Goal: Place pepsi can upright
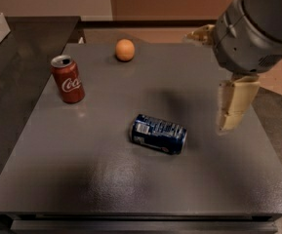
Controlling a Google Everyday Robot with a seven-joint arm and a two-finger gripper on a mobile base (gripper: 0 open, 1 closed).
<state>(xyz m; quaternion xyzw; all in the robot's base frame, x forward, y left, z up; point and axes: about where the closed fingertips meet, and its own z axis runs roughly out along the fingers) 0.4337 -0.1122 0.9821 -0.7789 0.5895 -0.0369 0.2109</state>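
Note:
The pepsi can (158,133), dark blue with light print, lies on its side near the middle of the grey table (106,179), its silver top facing left. My gripper (206,82) hangs above the table's right part, to the right of the can and higher up, not touching it. It is open and empty. One cream finger (233,104) points down, the other (199,33) shows behind the grey wrist.
A red Coca-Cola can (68,79) stands upright at the left rear of the table. An orange (125,49) lies at the rear middle. A dark counter (13,67) adjoins the table on the left.

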